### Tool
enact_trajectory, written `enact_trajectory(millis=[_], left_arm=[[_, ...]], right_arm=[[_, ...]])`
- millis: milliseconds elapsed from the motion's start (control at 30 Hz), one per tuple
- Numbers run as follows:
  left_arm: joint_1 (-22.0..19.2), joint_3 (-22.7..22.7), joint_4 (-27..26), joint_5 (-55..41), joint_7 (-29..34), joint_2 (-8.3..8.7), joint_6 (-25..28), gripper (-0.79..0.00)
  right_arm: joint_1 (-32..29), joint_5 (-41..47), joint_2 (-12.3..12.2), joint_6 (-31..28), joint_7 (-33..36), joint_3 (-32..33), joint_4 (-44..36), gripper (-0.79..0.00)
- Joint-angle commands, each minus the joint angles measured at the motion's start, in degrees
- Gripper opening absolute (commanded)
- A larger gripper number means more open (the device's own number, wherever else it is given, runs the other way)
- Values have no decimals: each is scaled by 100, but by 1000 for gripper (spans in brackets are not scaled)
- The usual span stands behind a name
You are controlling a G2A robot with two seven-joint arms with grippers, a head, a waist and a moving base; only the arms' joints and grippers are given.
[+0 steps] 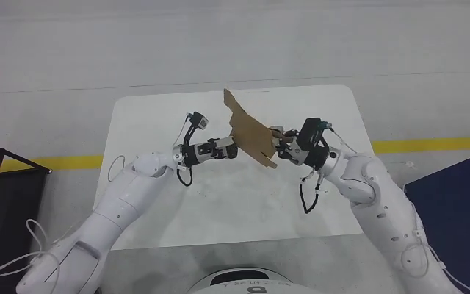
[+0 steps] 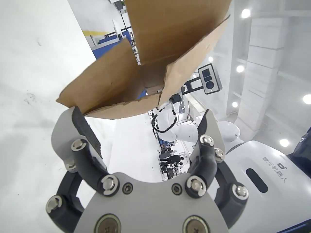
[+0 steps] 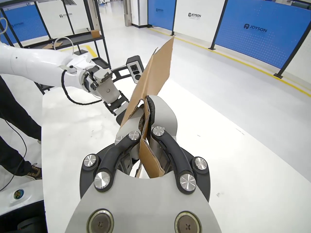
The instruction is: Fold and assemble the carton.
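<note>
Above the table [image 1: 220, 213], the carton [image 1: 251, 136] hangs tilted and barely opened. The right gripper [image 3: 145, 109] is clamped on one edge. The left gripper [image 2: 143, 120] has its jaws apart at the opposite edge. Recommend gripping a single panel, then drawing apart squarely.

Carton [image 2: 175, 20]: one panel runs past the picture's edge in my left wrist view. Seen from the right wrist, it hides the fingertips of the left gripper [image 3: 120, 109], which are possibly touching it.

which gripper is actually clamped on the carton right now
The right gripper: its jaws are shut on the carton edge. The left gripper has its jaws wide open, gripping nothing.
</note>
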State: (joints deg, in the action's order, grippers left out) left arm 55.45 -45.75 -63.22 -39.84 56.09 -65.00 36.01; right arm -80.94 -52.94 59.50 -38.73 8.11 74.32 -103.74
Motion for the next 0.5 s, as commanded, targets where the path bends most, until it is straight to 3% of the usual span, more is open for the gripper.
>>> enact_trajectory(millis=[0, 267, 467], left_arm=[[22, -84, 83, -7, -33, 3, 69, 0], [46, -308, 260, 281, -290, 46, 307, 0], [46, -308, 260, 281, -290, 46, 307, 0]], right_arm=[[15, 357, 2, -45, -82, 73, 49, -785], [44, 1703, -16, -260, 264, 235, 211, -785], [70, 1800, -21, -273, 353, 252, 208, -785]])
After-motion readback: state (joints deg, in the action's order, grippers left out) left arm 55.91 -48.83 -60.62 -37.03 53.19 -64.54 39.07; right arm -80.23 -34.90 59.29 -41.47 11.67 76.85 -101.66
